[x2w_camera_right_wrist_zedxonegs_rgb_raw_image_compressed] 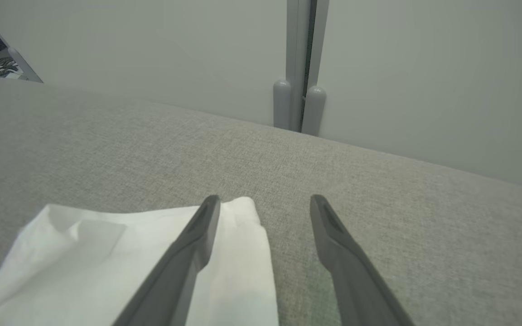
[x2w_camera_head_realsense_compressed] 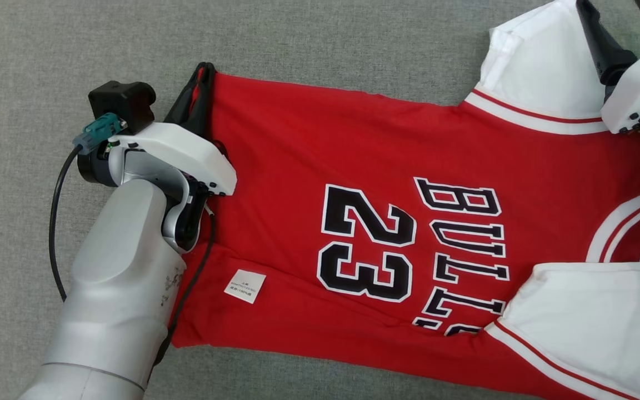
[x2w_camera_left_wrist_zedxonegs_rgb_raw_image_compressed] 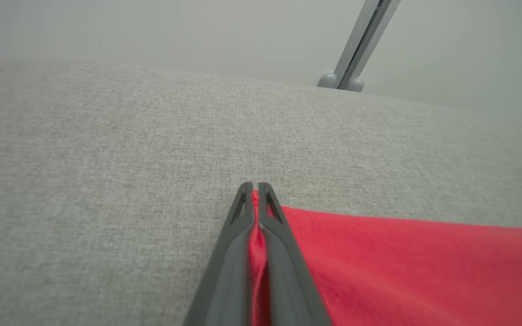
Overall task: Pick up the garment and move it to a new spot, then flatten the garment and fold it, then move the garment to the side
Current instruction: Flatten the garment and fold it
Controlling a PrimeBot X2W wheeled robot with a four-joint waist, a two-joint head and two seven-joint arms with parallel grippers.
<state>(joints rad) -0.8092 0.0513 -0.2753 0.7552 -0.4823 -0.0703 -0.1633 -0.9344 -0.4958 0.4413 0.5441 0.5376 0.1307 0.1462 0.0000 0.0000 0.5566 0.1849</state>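
A red jersey garment (x2w_camera_head_realsense_compressed: 309, 144) with white sleeves and black "23" lettering lies spread on the grey cloth surface. My left gripper (x2w_camera_head_realsense_compressed: 202, 78) is shut on the garment's far hem corner. The left wrist view shows a fold of red cloth (x2w_camera_left_wrist_zedxonegs_rgb_raw_image_compressed: 401, 267) pinched between the closed left gripper (x2w_camera_left_wrist_zedxonegs_rgb_raw_image_compressed: 255, 186). My right gripper (x2w_camera_head_realsense_compressed: 614, 8) stands open at the upper right, over the far white sleeve (x2w_camera_head_realsense_compressed: 542, 72). In the right wrist view that gripper (x2w_camera_right_wrist_zedxonegs_rgb_raw_image_compressed: 264, 201) has one finger above the sleeve (x2w_camera_right_wrist_zedxonegs_rgb_raw_image_compressed: 84, 258) and the other above bare surface, with nothing between them.
The grey cloth surface (x2w_camera_head_realsense_compressed: 75, 44) extends all around the garment. A pale wall with a grey post (x2w_camera_right_wrist_zedxonegs_rgb_raw_image_compressed: 299, 68) bounds its far edge. A small white label (x2w_camera_head_realsense_compressed: 245, 286) sits near the hem, and the near white sleeve (x2w_camera_head_realsense_compressed: 592, 316) lies folded inward.
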